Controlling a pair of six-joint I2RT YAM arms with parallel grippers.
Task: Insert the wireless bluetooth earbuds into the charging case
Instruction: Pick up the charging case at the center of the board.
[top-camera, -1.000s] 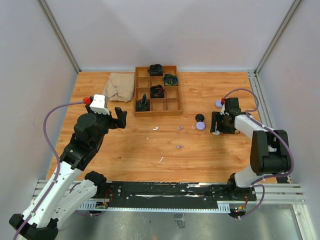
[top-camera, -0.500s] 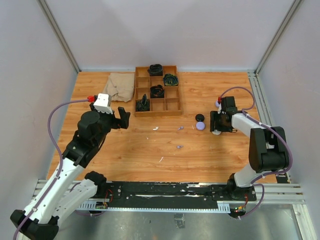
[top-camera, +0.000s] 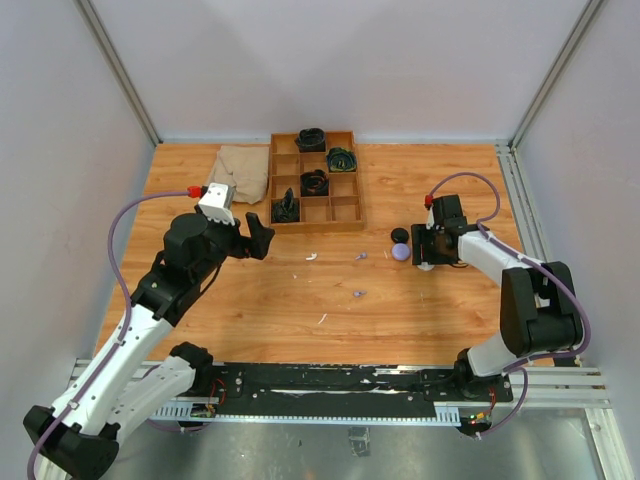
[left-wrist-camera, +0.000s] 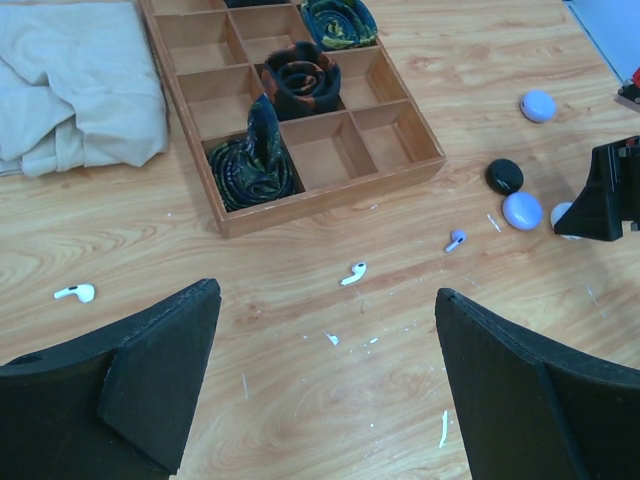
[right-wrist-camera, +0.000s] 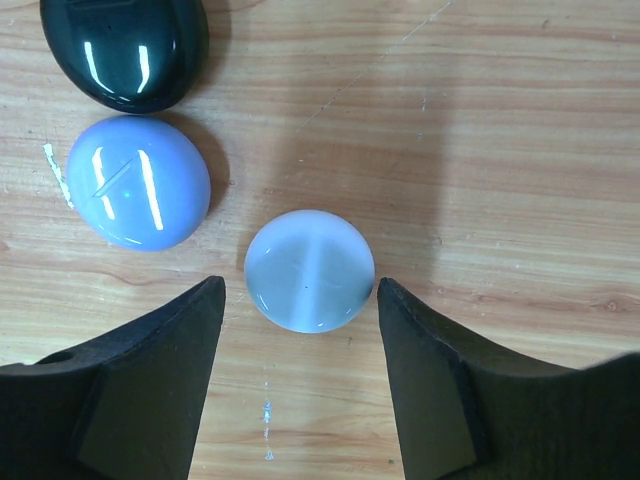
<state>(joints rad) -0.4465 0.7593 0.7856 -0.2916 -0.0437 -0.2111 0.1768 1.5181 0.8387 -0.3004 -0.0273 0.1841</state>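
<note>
Three tiny stemmed earbuds show in the left wrist view: a white one (left-wrist-camera: 352, 272), a lilac one (left-wrist-camera: 456, 239) and a white one (left-wrist-camera: 75, 293) at the left. From above I see a white one (top-camera: 310, 256) and two lilac ones (top-camera: 361, 256) (top-camera: 357, 294). My right gripper (right-wrist-camera: 300, 292) is open, its fingers on either side of a pale round case (right-wrist-camera: 309, 270) without touching it. A lilac case (right-wrist-camera: 138, 180) and a black case (right-wrist-camera: 125, 50) lie just beyond. My left gripper (left-wrist-camera: 328, 300) is open and empty above bare wood.
A wooden compartment tray (top-camera: 353, 215) with rolled dark fabric stands at the back, and a beige cloth (top-camera: 238, 172) lies to its left. Another lilac case (left-wrist-camera: 538, 105) lies further back right. White slivers (left-wrist-camera: 443, 428) dot the table.
My left arm has swung right and forward, towards the tray's front. My right gripper has moved left, closer to the round cases. Both stay open.
</note>
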